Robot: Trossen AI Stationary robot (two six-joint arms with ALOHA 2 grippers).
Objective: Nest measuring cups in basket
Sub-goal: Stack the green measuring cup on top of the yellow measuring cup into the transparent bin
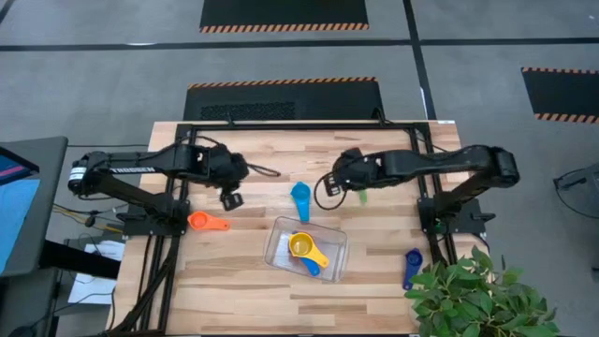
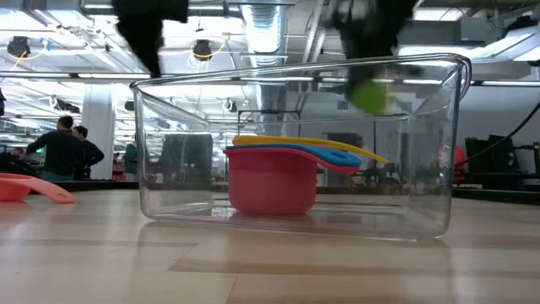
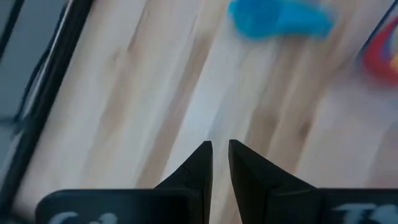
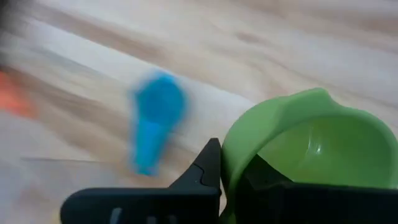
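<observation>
- The clear basket [image 1: 281,249] sits on the wooden bench [image 1: 374,271] near its front middle; inside it a yellow measuring cup [image 1: 301,245] is nested on a blue one over a red measuring cup [image 2: 272,179], three stacked in all as the low view shows.
- The green measuring cup [image 4: 311,143] is gripped at its rim by the right end effector [image 1: 357,189], whose fingers are closed on the cup wall; the cup is carried above the bench, behind and to the right of the basket.
- The right arm reaches in from the bench's right side, stretched toward the middle, with its wrist just right of a light blue measuring cup [image 1: 300,198] that lies on the bench behind the basket.
- The left end effector [image 1: 230,198] hangs over the bench behind and left of the basket, fingers drawn narrow with only a slim gap, holding nothing.
- An orange measuring cup [image 1: 206,222] lies left of the basket, just in front of the left end effector.
- A dark blue measuring cup [image 1: 412,264] lies well to the right of the basket, beside a potted plant [image 1: 477,295] at the bench's front right corner.
- Seven cups are countable: three in the basket, three on the bench, one held.
</observation>
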